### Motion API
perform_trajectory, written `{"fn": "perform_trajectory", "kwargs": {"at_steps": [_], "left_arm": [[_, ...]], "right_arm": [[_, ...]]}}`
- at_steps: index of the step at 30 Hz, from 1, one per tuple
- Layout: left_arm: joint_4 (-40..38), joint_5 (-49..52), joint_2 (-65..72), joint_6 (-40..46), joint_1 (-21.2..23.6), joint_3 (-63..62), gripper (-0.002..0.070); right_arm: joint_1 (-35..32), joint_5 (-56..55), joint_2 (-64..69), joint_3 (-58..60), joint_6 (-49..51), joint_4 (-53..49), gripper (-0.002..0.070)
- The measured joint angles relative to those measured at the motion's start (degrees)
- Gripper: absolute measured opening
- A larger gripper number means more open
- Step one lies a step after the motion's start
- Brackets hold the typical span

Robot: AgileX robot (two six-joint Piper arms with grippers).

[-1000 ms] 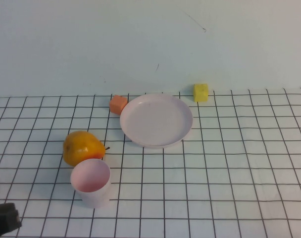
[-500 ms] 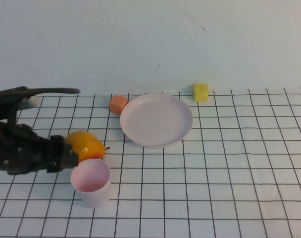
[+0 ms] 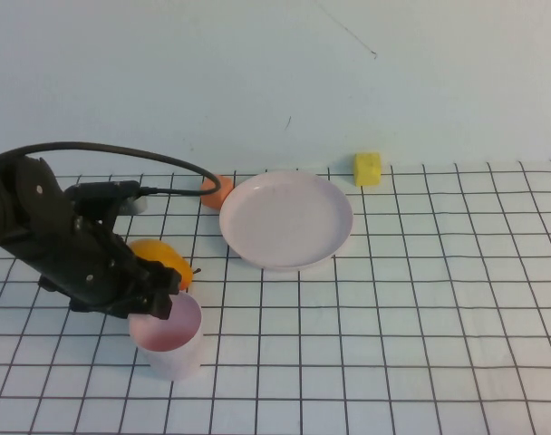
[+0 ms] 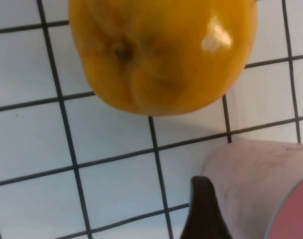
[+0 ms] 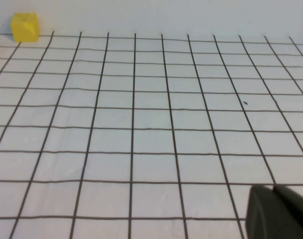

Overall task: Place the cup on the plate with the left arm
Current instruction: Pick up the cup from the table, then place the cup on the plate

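The pale pink cup [image 3: 171,340] stands upright at the front left, next to an orange-yellow pear [image 3: 162,258]. The pale pink plate [image 3: 286,220] lies empty farther back, to the cup's right. My left gripper [image 3: 158,294] hangs over the cup's left rim, between cup and pear, and looks open. In the left wrist view one dark finger [image 4: 204,214] sits just outside the cup's wall [image 4: 261,184], with the pear [image 4: 161,50] beyond it. The other finger is hidden. My right gripper [image 5: 274,191] shows only in its own wrist view, shut and empty above the gridded cloth.
An orange cube [image 3: 219,186] sits behind the plate's left edge, partly crossed by the arm's black cable [image 3: 121,151]. A yellow cube [image 3: 368,169] stands at the back right and also shows in the right wrist view [image 5: 25,27]. A pale wall closes the back.
My left arm came in from the front left, swung over the pear and brought its gripper down to the cup's left rim. The cup, pear and plate have not moved.
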Motion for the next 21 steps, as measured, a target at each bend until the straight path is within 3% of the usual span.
{"fn": "perform_trajectory", "kwargs": {"at_steps": [3, 8, 10, 16, 21], "left_arm": [[0.6, 0.2, 0.7, -0.3, 0.0, -0.2, 0.0356], [1.3, 2.3, 1.9, 1.7, 0.0, -0.2, 0.0105], [0.8, 3.0, 2.4, 2.9, 0.0, -0.2, 0.0048], [-8.1, 5.8, 2.4, 8.6, 0.0, -2.6, 0.0013], [-11.9, 2.0, 2.9, 7.8, -0.1, -10.2, 0.0010]], "right_arm": [[0.0, 0.0, 0.0, 0.0, 0.0, 0.0, -0.0002], [0.0, 0.0, 0.0, 0.0, 0.0, 0.0, -0.0002], [0.0, 0.0, 0.0, 0.0, 0.0, 0.0, -0.0002], [0.0, 0.0, 0.0, 0.0, 0.0, 0.0, -0.0002], [0.0, 0.0, 0.0, 0.0, 0.0, 0.0, -0.0002]]}}
